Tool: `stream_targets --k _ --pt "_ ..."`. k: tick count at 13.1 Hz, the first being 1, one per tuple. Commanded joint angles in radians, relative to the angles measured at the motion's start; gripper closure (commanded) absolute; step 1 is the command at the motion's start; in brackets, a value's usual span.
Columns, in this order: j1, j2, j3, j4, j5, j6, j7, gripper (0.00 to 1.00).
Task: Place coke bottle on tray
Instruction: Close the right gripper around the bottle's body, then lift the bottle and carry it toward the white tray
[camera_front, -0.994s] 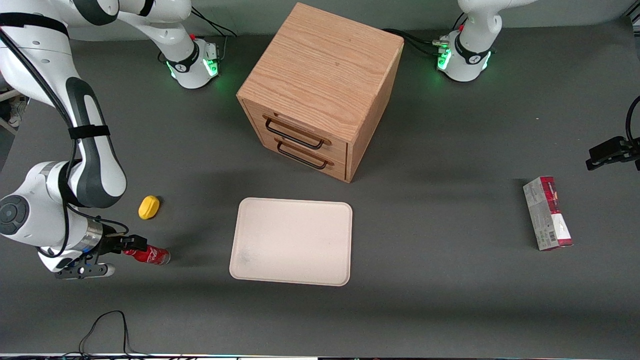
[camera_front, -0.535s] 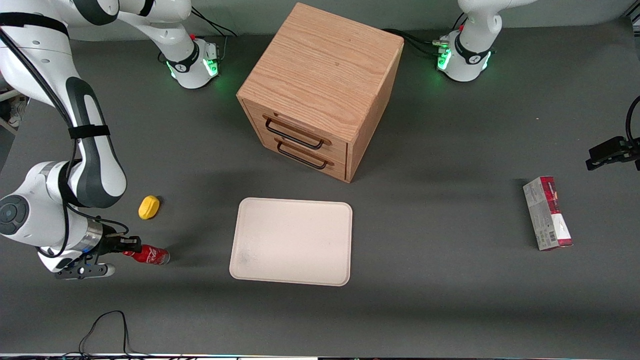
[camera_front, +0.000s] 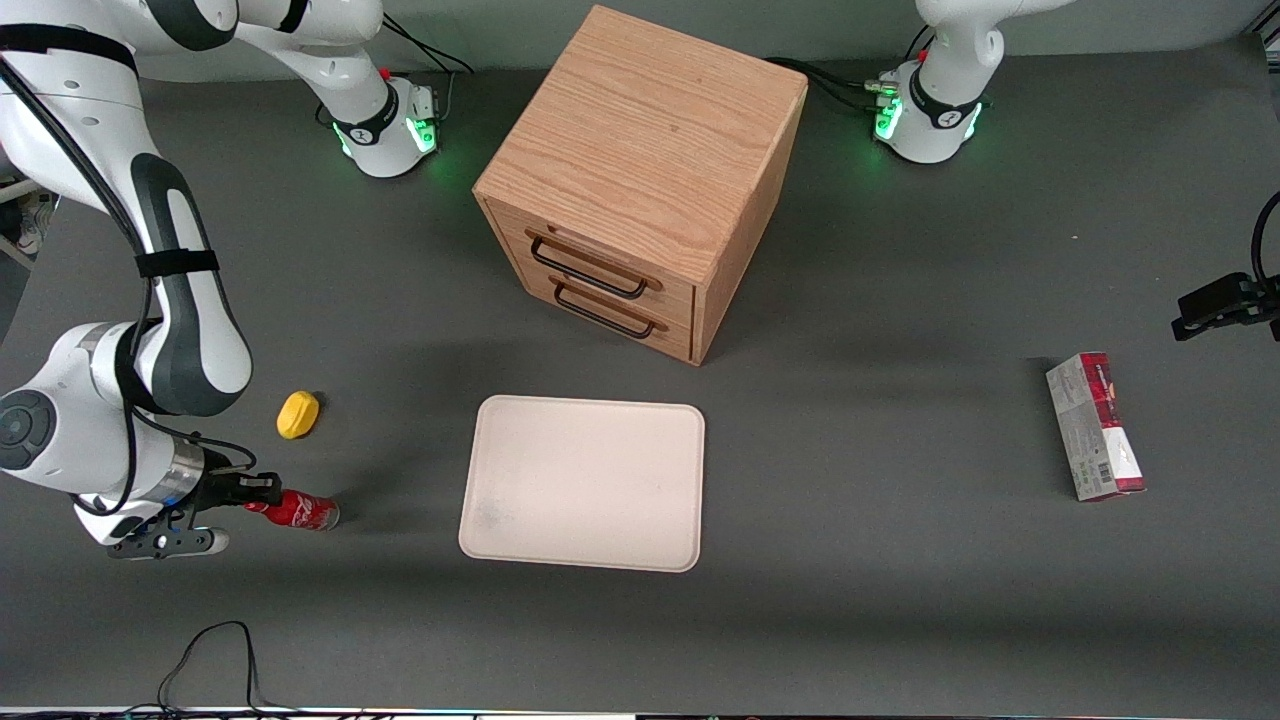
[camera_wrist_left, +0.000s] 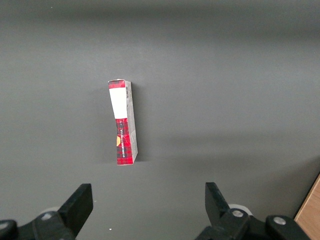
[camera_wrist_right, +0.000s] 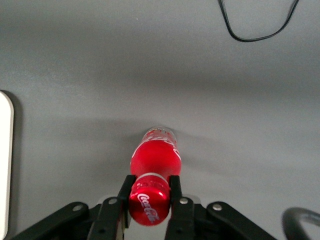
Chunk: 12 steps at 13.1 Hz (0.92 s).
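Observation:
The small red coke bottle (camera_front: 300, 511) stands upright on the grey table at the working arm's end, its cap end between my fingers. My right gripper (camera_front: 262, 493) is shut on its cap end. In the right wrist view the red cap with white script (camera_wrist_right: 149, 206) sits clamped between the two black fingers (camera_wrist_right: 126, 192), and my gripper (camera_wrist_right: 150, 187) closes around it. The cream-white tray (camera_front: 585, 483) lies flat in the middle of the table, apart from the bottle; its rim also shows in the right wrist view (camera_wrist_right: 5, 150).
A yellow lemon-shaped object (camera_front: 298, 414) lies farther from the camera than the bottle. The wooden drawer cabinet (camera_front: 640, 180) stands above the tray. A red and grey carton (camera_front: 1094, 425) lies toward the parked arm's end, also in the left wrist view (camera_wrist_left: 123, 121). A black cable (camera_front: 210, 650) loops near the front edge.
The gripper has closed on the bottle's cap end; the bottle has barely moved on the table.

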Motion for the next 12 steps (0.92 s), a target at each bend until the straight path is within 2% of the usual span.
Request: stream_targets --k 1,5,10,12 --pt "0.004 -0.009 0.003 0.132 -0.012 -0.174 0.0 1.0" --pt "0.024 -0.007 0.005 0.351 -0.012 -0.453 0.029 1.0" --pt "0.023 -0.009 -0.001 0.542 -0.013 -0.679 0.034 1.0" --pt "0.023 -0.012 -0.001 0.545 -0.015 -0.707 0.036 1.0"
